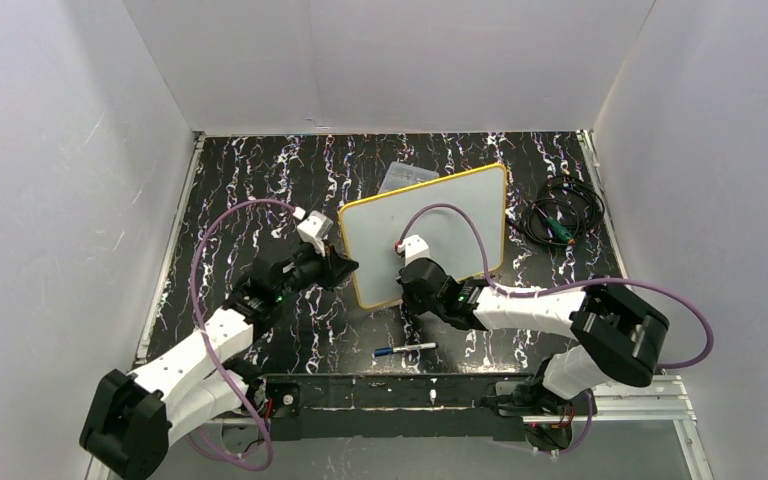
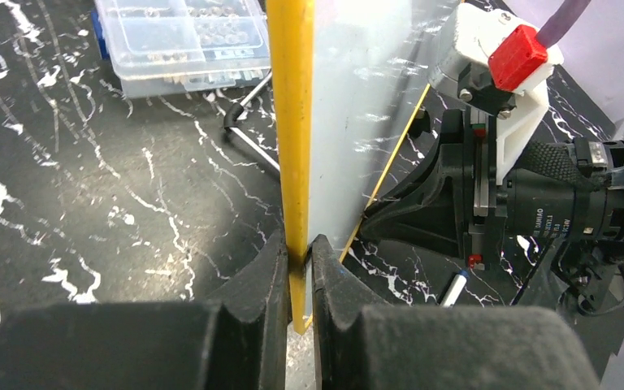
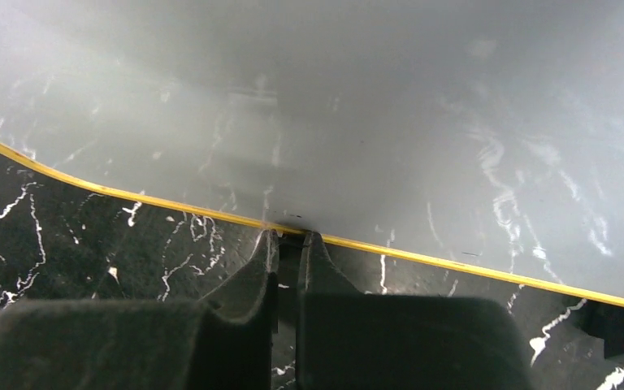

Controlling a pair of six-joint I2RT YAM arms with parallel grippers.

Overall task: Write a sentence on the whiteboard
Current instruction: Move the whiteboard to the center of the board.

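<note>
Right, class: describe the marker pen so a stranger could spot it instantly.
Find the yellow-framed whiteboard in the middle of the black marbled table. Between it and the arms' mounting rail lies the marker pen, the only slim white stick with a dark blue end.

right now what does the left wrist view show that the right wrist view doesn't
Only the left wrist view: the clear plastic compartment box, an L-shaped metal rod, a white-and-blue marker pen and the right arm's red-capped wrist camera. The yellow-framed white rectangular whiteboard appears edge-on.
Only the right wrist view: the whiteboard's broad white face, with no lettering visible on that part.
Both: the whiteboard's yellow frame, the black marbled table, and each view's own claw shut on that frame, the left claw and the right claw.
</note>
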